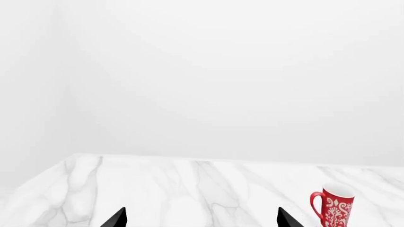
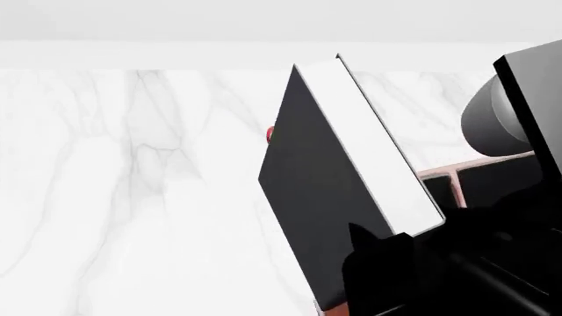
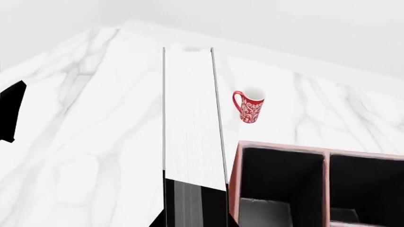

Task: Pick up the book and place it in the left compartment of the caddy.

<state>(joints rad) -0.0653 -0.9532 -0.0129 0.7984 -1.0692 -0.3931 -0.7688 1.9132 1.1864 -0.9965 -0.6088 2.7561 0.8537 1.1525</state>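
Holding book (image 2: 330, 197) aloft, centre frame, right gripper (image 2: 386, 253) clamped on its lower end. Not yet over caddy (image 3: 235, 179), lower right; slotting left. Left gripper (image 1: 200, 218) spread, empty.

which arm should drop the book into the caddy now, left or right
Right. Its tool already holds the book lifted off the table beside the caddy. The left tool is open and empty over bare marble near the mug; neither book nor caddy shows in its view.
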